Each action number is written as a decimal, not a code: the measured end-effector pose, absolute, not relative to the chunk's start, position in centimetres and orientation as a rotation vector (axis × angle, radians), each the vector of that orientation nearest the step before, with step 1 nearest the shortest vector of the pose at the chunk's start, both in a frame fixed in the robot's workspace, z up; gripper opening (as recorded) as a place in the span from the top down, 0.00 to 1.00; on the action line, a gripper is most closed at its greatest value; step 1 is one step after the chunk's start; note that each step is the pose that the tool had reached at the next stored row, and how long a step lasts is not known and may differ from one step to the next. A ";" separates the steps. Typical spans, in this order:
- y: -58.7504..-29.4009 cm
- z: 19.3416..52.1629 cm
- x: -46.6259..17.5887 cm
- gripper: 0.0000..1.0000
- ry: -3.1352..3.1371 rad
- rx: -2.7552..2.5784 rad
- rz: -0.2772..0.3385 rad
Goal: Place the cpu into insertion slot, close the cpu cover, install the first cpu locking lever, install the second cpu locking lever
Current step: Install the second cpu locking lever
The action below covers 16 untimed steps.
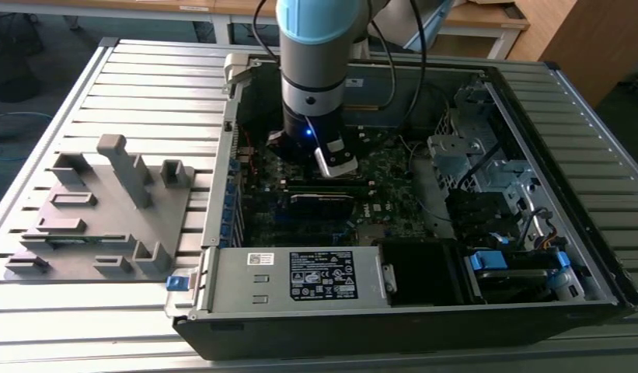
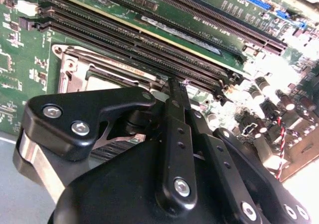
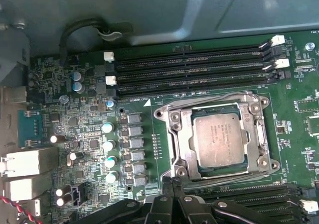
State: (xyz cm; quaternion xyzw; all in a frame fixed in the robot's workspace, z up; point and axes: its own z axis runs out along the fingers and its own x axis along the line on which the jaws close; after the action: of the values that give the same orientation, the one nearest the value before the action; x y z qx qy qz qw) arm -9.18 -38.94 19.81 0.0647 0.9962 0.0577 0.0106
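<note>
While the arm (image 1: pixel 313 70) reaches down into the open computer case (image 1: pixel 402 311) lying on the slatted table (image 1: pixel 122 78), its gripper (image 1: pixel 336 163) hangs low over the green motherboard (image 1: pixel 386 175), just above the socket area. Seen in the first wrist view, the cpu (image 3: pixel 219 142) sits flat inside the insertion slot (image 3: pixel 185 170), its dull silver top showing through the cut-out centre of the cpu cover (image 3: pixel 182 139), which lies down around the chip. Memory slots (image 3: pixel 189 69) run at twelve o'clock of the socket, a row of capacitors (image 3: pixel 107 152) stands at nine o'clock, and the gripper's black linkage (image 3: pixel 174 206) sits at six o'clock. Through the second wrist view the fingers (image 2: pixel 174 92) appear drawn together with nothing between them, their tip close to the socket frame. A grey fixture tray (image 1: pixel 101 210) rests on the table at nine o'clock of the case.
</note>
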 end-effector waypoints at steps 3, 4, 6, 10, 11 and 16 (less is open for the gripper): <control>-39.0 19.8 -9.3 0.90 3.109 0.202 0.187; -39.1 19.7 -9.4 0.90 3.109 0.202 0.188; -39.1 19.7 -9.4 0.90 3.108 0.202 0.192; -39.1 19.6 -9.5 0.90 3.108 0.202 0.202; -39.1 19.6 -9.6 0.90 3.108 0.202 0.203; -39.1 19.6 -9.7 0.90 3.108 0.202 0.205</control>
State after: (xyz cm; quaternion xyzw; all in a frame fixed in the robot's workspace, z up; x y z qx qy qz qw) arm -9.66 -39.15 19.58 0.0648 0.9957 0.0658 0.0101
